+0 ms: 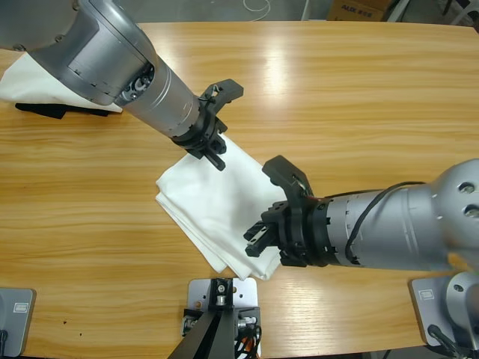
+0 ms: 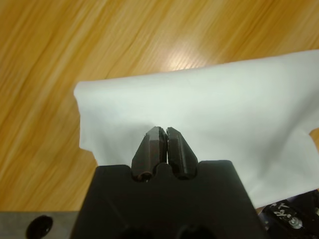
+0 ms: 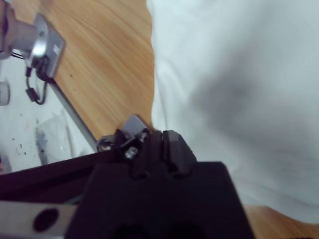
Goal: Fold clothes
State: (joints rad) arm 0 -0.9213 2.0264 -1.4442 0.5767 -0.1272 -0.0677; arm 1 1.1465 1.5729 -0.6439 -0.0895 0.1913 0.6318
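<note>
White cotton sits near the middle of my high view: a folded T-shirt (image 1: 217, 213) lying as a rough diamond on the wooden table (image 1: 337, 97), its layered edges showing along the side toward 7 o'clock.

My left arm comes in from 10 o'clock. Its left gripper (image 1: 215, 152) hovers above the shirt's upper corner, at about 12 o'clock of the cloth. In the left wrist view the two black jaws are pressed together with their tips above the T-shirt (image 2: 209, 109); I cannot make out any fabric caught between them, so I read them as closed on nothing.

My right arm comes in from 3 o'clock. The right gripper (image 1: 258, 241) lies over the shirt's lower corner, toward 5 o'clock of the cloth. In the right wrist view its jaws also look drawn together, beside the shirt's edge, with the white cloth (image 3: 239, 79) filling most of that view and bare table (image 3: 99, 64) to its side.

At 10 o'clock of the table, half hidden by my left arm, a second white garment (image 1: 34, 78) lies on something black (image 1: 52, 111).
</note>
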